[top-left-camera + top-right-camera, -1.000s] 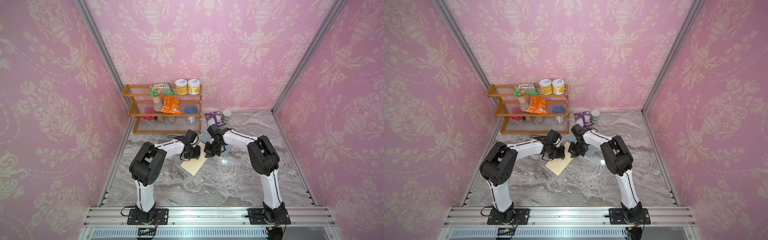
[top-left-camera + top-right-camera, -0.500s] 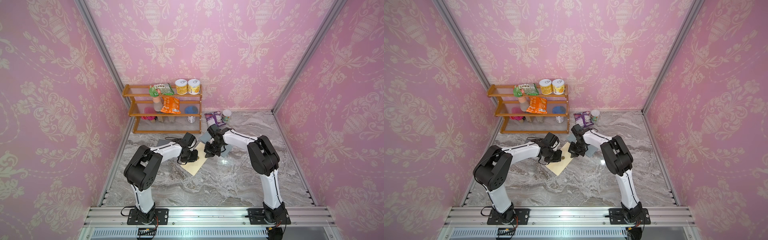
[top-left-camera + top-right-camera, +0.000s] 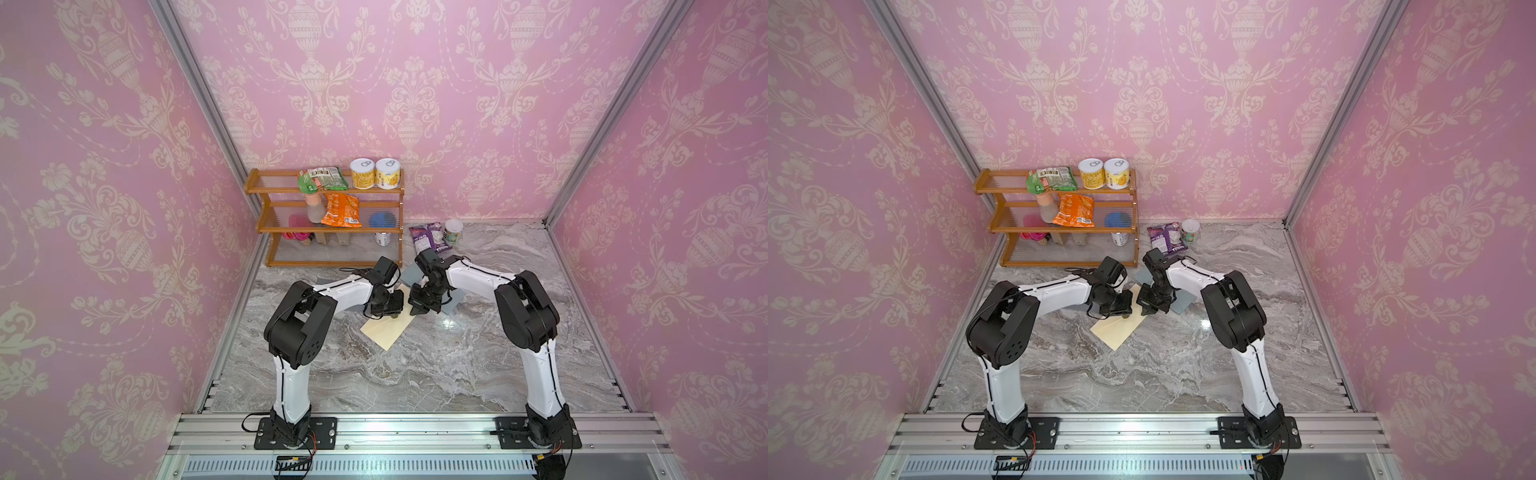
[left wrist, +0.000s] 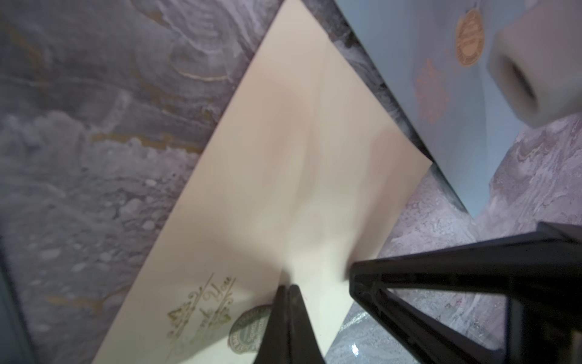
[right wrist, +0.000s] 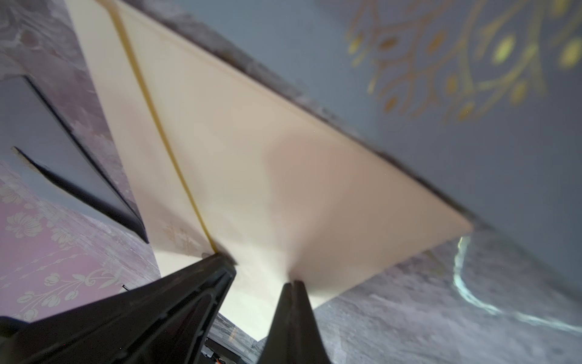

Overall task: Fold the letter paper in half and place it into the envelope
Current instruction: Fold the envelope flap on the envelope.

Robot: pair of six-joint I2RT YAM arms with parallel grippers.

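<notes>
The cream letter paper (image 3: 388,332) (image 3: 1117,332) lies flat on the marble floor. It carries gold script and a green seal (image 4: 248,327), and a folded edge shows as a gold line (image 5: 163,141). The blue-grey envelope (image 3: 455,300) (image 3: 1185,301) (image 4: 441,110) (image 5: 472,141) lies just behind it, partly under my right arm. My left gripper (image 3: 395,309) (image 3: 1125,309) (image 4: 288,288) is shut, its tips down on the paper's middle part. My right gripper (image 3: 417,309) (image 3: 1147,309) (image 5: 293,283) is shut too, tips on the paper close beside it.
A wooden shelf (image 3: 328,224) with cans and snack bags stands at the back left. A purple bag (image 3: 430,237) and a small cup (image 3: 453,230) sit behind the envelope. Another dark grey-blue sheet (image 5: 63,151) lies left of the paper. Pink walls enclose the floor.
My left arm swung out to the left and came back, its shut gripper sliding over the paper and returning beside the right one. The right arm has stayed put.
</notes>
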